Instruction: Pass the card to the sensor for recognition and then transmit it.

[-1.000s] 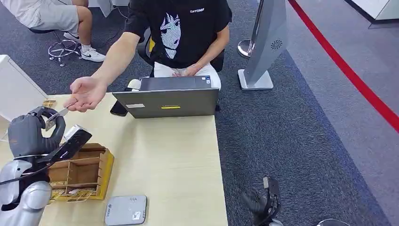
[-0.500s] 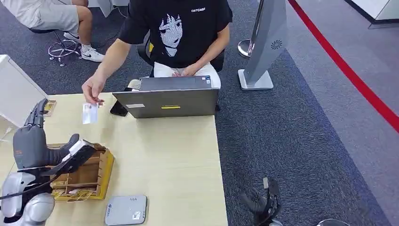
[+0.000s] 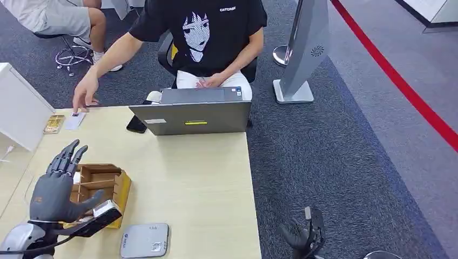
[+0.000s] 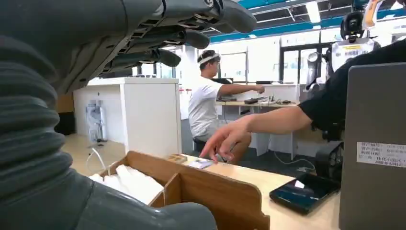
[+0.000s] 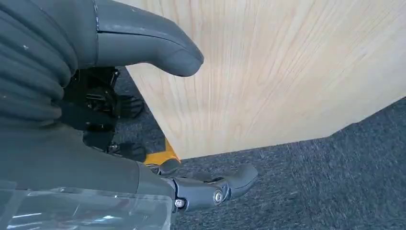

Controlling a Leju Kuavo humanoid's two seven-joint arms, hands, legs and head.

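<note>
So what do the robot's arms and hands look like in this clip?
The left hand is matte grey with darker, slim fingers, on a silver arm with a black cable. The right hand has a grey ribbed cover and thick grey thumb.

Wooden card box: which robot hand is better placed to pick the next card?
Left. The left robot hand hovers open beside the wooden card box; the right robot hand hangs beyond the table edge.

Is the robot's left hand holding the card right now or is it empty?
Empty. The left robot hand is open, fingers spread above the wooden box. The card lies flat on the table's far corner under the person's hand.
</note>
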